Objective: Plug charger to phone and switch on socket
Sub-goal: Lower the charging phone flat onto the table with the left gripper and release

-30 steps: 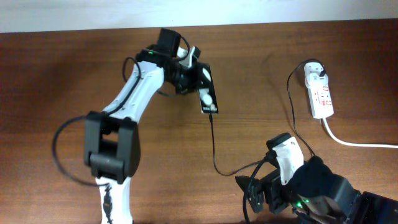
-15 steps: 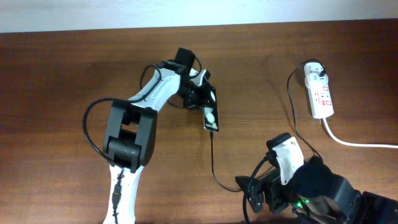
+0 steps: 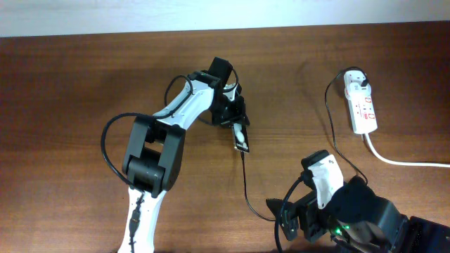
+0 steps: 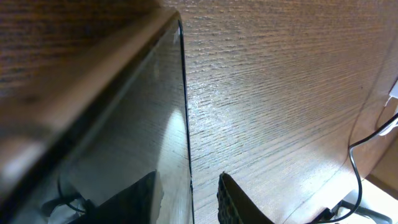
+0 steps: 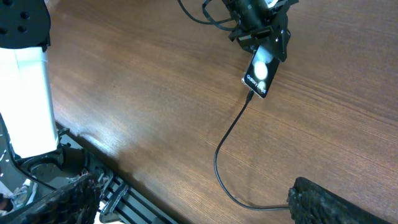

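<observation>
The left pincer (image 3: 237, 124) is opening around the top end of the phone (image 3: 241, 138), near the middle of the table (image 3: 70, 84). The charger (image 3: 243, 176) is stuck in the phone's bottom end, and its thin black wire runs over to the socket (image 3: 364, 107) on the right. The right pincer (image 5: 196, 193) is wide open and holds nothing.

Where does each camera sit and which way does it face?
Overhead: above the table, looking straight down; both arms, phone, cable and power strip show.
Left wrist: on the left arm, close against the phone in its jaws; jaw tips show below.
Right wrist: on the right arm, facing across the table at the left arm; its open jaws frame the bottom.
Shared: overhead and right wrist both show the cable reaching the phone.
</observation>
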Motion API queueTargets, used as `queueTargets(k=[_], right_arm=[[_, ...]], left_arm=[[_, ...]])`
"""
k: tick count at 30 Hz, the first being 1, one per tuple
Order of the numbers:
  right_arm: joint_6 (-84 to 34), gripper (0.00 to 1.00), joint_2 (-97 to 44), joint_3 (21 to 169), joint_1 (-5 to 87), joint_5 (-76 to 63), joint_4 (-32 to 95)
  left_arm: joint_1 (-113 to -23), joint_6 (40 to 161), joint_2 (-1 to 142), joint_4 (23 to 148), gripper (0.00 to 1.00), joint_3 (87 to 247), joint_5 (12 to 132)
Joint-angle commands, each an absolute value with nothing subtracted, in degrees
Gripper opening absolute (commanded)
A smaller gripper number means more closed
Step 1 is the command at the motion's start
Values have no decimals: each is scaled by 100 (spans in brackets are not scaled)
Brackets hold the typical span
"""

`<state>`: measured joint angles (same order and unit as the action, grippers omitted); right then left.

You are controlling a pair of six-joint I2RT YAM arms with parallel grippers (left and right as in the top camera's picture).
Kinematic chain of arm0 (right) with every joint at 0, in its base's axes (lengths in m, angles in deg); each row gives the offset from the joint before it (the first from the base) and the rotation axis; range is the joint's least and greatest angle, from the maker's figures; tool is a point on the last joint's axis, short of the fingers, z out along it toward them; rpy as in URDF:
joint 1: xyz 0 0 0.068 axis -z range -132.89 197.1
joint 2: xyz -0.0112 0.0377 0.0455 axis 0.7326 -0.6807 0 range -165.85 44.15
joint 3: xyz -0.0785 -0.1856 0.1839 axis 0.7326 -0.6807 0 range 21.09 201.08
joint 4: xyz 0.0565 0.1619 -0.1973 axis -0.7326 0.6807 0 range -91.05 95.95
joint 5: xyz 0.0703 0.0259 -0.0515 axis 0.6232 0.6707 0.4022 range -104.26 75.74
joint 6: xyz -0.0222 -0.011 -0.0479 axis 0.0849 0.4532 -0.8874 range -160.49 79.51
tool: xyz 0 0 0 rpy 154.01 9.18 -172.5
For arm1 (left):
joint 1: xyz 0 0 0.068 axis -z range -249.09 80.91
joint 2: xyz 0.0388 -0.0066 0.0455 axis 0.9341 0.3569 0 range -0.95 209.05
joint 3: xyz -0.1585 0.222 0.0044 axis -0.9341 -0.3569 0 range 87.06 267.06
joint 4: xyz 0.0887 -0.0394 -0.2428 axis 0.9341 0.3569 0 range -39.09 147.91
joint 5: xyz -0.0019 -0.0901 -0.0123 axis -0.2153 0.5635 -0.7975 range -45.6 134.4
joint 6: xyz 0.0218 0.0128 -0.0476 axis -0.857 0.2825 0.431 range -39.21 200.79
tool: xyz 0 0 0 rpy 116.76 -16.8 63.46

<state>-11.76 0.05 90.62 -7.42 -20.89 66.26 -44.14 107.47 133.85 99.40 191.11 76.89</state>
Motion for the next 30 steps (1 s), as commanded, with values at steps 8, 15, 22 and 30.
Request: queueTargets(k=[8, 15, 22, 30], right_arm=[[-1167, 99, 1, 9110, -726, -2183, 6615], [-1167, 99, 1, 9110, -726, -2183, 6615], [-1167, 99, 1, 9110, -726, -2183, 6615], [-1167, 99, 1, 9110, -726, -2183, 6615]], left_arm=[[-4410, 10775, 13415, 9990, 77, 19207, 7344], [-4410, 10775, 13415, 9990, 99, 19207, 7322], [-4410, 10775, 13415, 10016, 99, 19207, 6948], [-4410, 10773, 13415, 10532, 99, 19205, 5770]])
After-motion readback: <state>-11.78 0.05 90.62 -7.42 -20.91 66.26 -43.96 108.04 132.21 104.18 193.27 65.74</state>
